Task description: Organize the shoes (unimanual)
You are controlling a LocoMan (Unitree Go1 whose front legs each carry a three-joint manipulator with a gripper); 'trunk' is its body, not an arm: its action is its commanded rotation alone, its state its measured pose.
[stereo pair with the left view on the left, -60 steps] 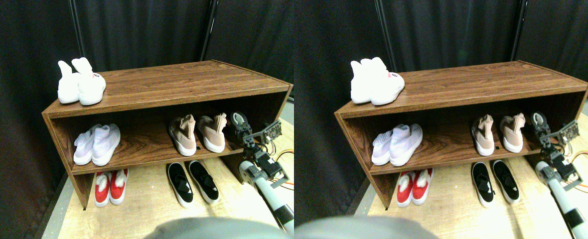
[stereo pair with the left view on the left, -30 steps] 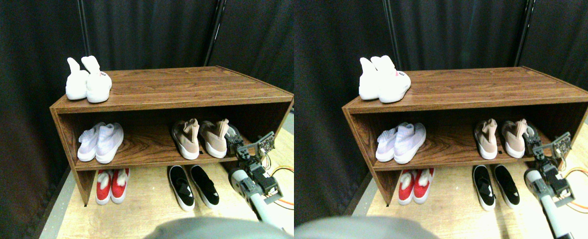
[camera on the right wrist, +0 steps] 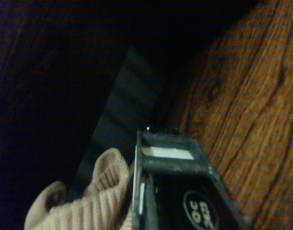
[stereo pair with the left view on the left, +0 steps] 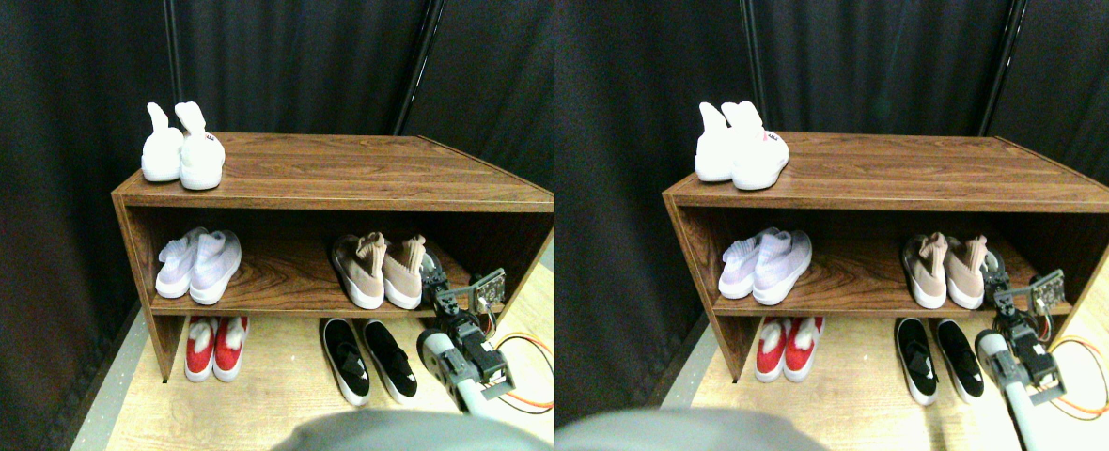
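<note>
A dark wooden shoe rack [stereo pair with the left view on the left: 329, 202] holds dusty-pink shoes [stereo pair with the left view on the left: 381, 271] on its middle shelf. The robot's right hand [stereo pair with the left view on the left: 434, 275] sits just beside the pair's right shoe; whether it grips cannot be told.

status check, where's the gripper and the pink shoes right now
Right gripper on middle shelf, against right pink shoe. Pink pair side by side. Nothing in the way.

Bright, slightly overexposed on the floor [stereo pair with the left view on the left: 273, 395] left of the claw [stereo pair with the left view on the left: 434, 278], dim and grainy in the wrist view beyond it.
</note>
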